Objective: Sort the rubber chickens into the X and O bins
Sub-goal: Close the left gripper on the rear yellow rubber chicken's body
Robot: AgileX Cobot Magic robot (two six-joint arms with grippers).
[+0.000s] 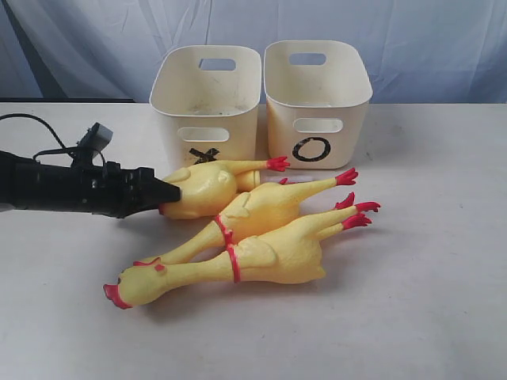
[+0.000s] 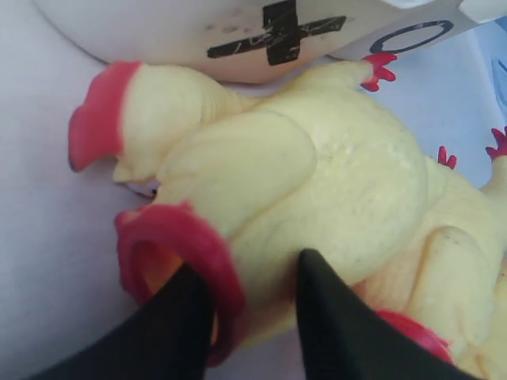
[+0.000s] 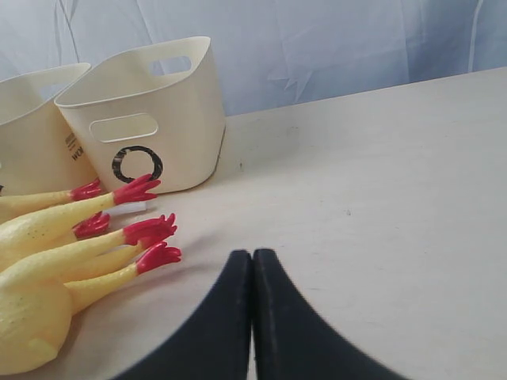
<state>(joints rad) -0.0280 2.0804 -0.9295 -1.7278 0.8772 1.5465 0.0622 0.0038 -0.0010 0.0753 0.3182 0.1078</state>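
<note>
The headless chicken body (image 1: pixel 207 188) lies in front of the X bin (image 1: pixel 207 93). My left gripper (image 1: pixel 168 195) is closing on its red neck ring (image 2: pixel 170 241): one finger sits inside the opening, the other presses the yellow flank (image 2: pixel 341 182). A small yellow piece with a red end (image 2: pixel 99 119), seemingly the loose head-and-neck, lies against the body on the bin side. Two whole chickens (image 1: pixel 265 207) (image 1: pixel 238 263) lie side by side nearer the front, feet toward the O bin (image 1: pixel 318 91). My right gripper (image 3: pixel 253 255) is shut and holds nothing, raised over the table beside their red feet (image 3: pixel 150 229).
A white table (image 1: pixel 428 277) carries everything, with a blue-grey cloth backdrop (image 1: pixel 444 39) behind the bins. The left arm's black body and cable (image 1: pixel 71 186) stretch in from the left edge. Both bins look to hold no chickens.
</note>
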